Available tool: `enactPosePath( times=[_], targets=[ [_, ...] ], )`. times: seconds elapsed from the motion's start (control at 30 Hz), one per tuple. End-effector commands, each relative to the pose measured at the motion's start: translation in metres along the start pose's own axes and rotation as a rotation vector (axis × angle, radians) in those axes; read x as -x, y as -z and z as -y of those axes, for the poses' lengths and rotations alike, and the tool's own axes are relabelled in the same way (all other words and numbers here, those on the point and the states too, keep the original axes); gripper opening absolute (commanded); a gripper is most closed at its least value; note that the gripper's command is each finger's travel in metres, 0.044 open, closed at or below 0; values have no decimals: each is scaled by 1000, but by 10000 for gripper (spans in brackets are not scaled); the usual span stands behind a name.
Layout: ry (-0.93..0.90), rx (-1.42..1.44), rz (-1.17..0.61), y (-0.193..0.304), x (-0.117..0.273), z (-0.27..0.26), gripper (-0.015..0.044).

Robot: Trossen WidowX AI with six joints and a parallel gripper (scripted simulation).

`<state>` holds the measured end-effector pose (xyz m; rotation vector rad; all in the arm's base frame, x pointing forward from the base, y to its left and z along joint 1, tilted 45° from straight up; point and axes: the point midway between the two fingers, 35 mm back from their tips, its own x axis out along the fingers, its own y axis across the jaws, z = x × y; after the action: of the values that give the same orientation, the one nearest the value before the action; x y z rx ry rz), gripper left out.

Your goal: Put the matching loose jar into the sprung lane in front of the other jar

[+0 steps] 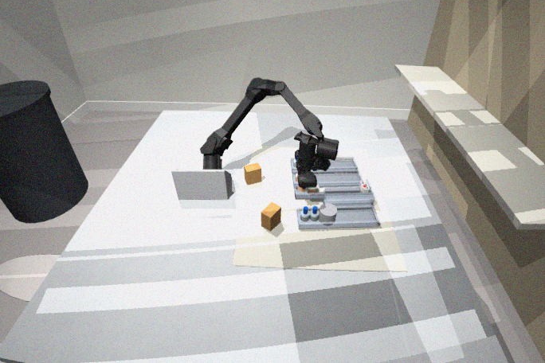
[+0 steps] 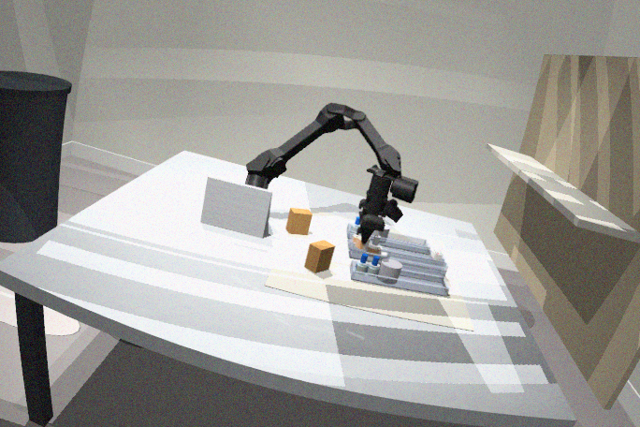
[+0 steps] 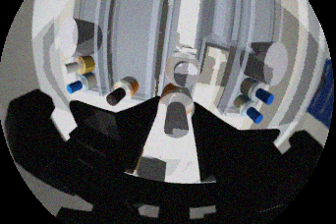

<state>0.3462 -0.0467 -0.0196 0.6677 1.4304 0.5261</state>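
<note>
My gripper point(image 2: 363, 241) point(image 3: 176, 102) points down at the front of the middle lanes. It is shut on a jar point(image 3: 176, 119) with a grey cap, a pale shoulder and an orange-brown body. Just beyond it in the wrist view is another grey-capped jar point(image 3: 186, 73); the two look very close, and I cannot tell whether they touch. The pusher plate is not clear to me. The held jar's base and the low front stop are hidden, so I cannot tell whether it stands on the lane floor.
Blue-capped jars point(image 1: 305, 213) point(image 2: 362, 263) stand in the near side lane with a grey cylinder point(image 1: 327, 212) point(image 2: 390, 269). A black-capped jar point(image 3: 116, 96) stands in a neighbouring lane. Orange blocks point(image 1: 271, 216) point(image 1: 252, 173) and a grey panel point(image 1: 202, 185) stand left of the lanes.
</note>
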Motion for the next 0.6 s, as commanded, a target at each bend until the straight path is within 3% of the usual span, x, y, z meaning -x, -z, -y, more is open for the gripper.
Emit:
enactPosePath(
  times=[0.0,0.57],
  targets=[
    [-6,7,16,-4,-1,-1,0],
    [-6,7,16,-4,-7,0,0]
  ],
)
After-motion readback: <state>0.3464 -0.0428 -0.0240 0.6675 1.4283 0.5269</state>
